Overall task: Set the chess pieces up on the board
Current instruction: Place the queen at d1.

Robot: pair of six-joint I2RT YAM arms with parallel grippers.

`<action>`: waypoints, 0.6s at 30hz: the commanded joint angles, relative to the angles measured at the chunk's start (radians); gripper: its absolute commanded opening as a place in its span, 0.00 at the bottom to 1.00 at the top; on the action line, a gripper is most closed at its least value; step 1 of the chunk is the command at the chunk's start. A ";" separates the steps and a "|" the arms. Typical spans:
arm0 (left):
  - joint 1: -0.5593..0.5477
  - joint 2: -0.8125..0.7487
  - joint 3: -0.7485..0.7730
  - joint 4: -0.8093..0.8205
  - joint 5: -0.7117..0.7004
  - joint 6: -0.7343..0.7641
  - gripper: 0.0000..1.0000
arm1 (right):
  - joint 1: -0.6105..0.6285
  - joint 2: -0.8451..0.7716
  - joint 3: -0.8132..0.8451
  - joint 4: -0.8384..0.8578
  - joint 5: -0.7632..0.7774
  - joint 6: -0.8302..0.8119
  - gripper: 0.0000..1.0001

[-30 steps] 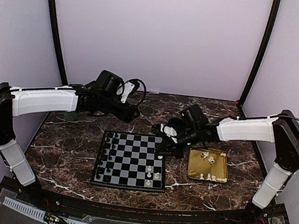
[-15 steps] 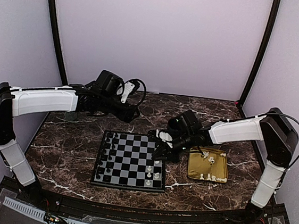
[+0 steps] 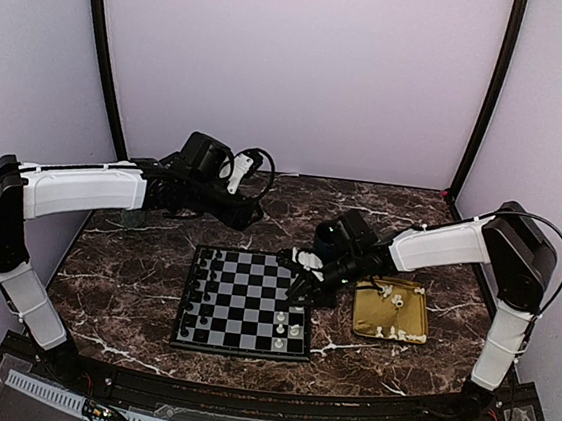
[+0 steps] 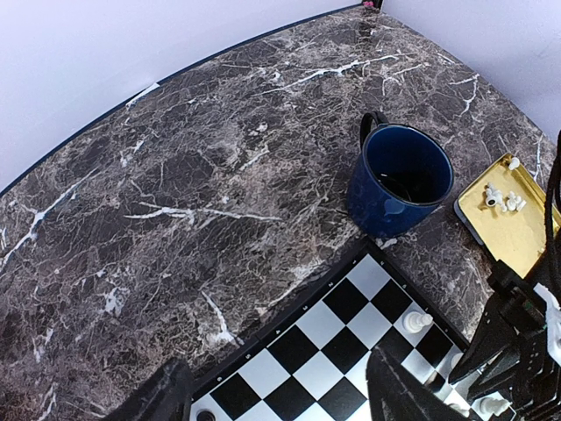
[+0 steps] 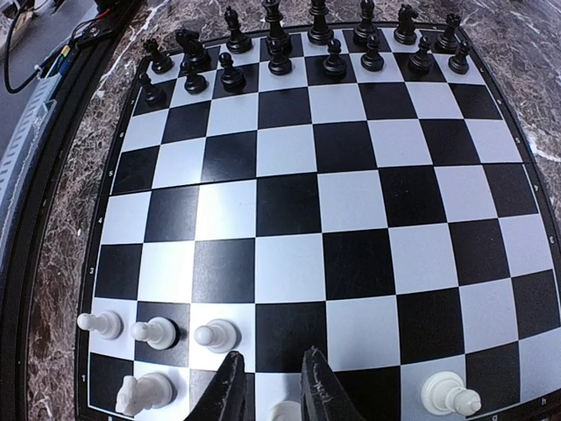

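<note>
Chess pieces (image 5: 156,333) dot the board (image 5: 351,263) — right jaws release one white piece (image 5: 285,410); left jaws spread.

We see bright, even light in all three pictures. The pale walls (image 3: 296,71) glow softly, and the shadows on the table (image 3: 131,295) are faint. The gold tray (image 4: 521,237) shines at 3 o'clock in the left wrist view. In the right wrist view the board (image 5: 333,202) looks whiter at 9 o'clock, and its lines bend near the edges. The fingers (image 5: 230,395) at 6 o'clock look blurry.
</note>
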 commanded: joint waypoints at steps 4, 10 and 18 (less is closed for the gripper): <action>0.001 -0.026 0.016 -0.003 0.011 0.008 0.70 | 0.007 0.009 0.030 -0.012 -0.002 -0.012 0.23; 0.001 -0.027 0.016 -0.005 0.006 0.013 0.70 | 0.007 -0.030 0.077 -0.089 -0.027 -0.011 0.27; 0.000 -0.014 0.018 -0.009 0.126 0.077 0.59 | -0.064 -0.212 0.160 -0.303 0.049 -0.029 0.33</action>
